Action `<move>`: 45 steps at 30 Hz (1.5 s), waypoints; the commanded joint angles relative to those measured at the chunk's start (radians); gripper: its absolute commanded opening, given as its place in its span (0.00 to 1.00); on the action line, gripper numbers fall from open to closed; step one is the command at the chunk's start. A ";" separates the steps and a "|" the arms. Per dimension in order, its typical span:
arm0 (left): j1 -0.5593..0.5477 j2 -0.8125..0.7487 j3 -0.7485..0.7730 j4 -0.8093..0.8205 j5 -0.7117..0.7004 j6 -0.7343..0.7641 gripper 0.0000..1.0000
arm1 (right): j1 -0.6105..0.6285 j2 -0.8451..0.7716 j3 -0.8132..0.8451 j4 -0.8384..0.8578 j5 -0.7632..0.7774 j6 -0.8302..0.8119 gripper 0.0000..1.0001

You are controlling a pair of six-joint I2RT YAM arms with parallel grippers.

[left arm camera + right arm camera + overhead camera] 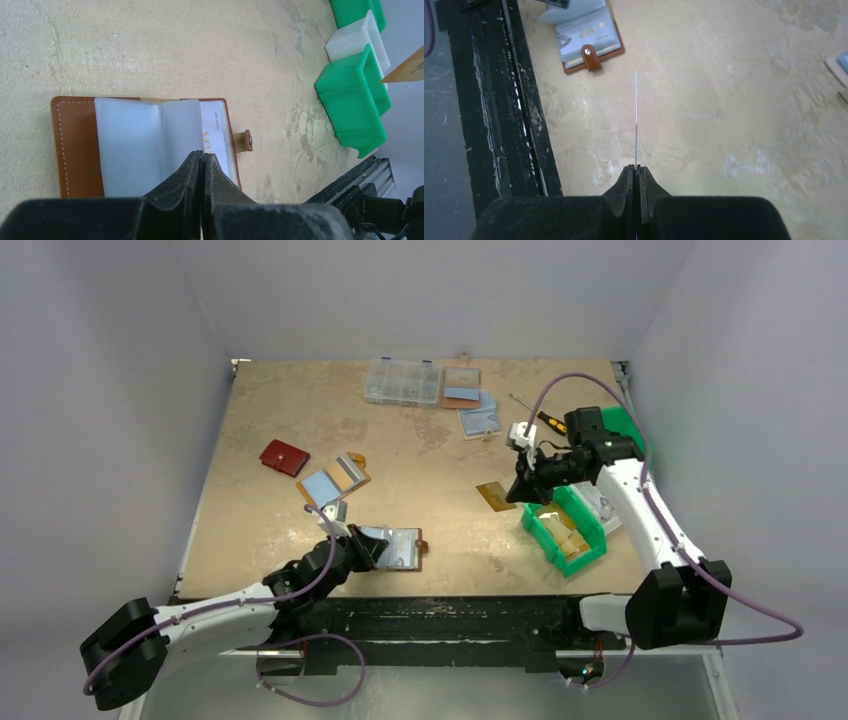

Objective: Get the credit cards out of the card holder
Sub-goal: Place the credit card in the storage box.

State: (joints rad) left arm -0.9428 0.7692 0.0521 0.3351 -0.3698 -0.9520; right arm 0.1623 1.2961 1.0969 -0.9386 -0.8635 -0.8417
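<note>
One gold card (493, 496) is out, pinched in my right gripper (638, 169), middle right. My left gripper (203, 157) is closed, tips on the open card holder (75, 145), bottom middle. A silvery card (586, 35) is left inside.

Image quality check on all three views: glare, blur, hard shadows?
Top view: even soft light, faint shadows on the table, no glare. Left wrist view: the left gripper is dark and soft up close; the card holder is sharp, its clear sleeves washed pale. Right wrist view: the card shows edge-on as a hairline, easy to miss.
</note>
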 commanded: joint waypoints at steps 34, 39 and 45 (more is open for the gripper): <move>0.004 -0.064 0.029 -0.110 0.009 0.037 0.00 | -0.400 0.165 0.042 -0.273 0.498 -0.150 0.19; 0.004 -0.072 0.031 -0.120 0.012 0.033 0.00 | -0.400 0.117 0.119 -0.226 0.532 -0.101 0.35; 0.004 -0.087 0.026 -0.151 0.012 0.020 0.00 | -0.388 0.068 0.188 -0.241 0.379 -0.121 0.37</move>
State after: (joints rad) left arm -0.9428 0.6994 0.0647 0.2043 -0.3557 -0.9241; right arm -0.2352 1.4231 1.2224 -1.1847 -0.3599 -0.9577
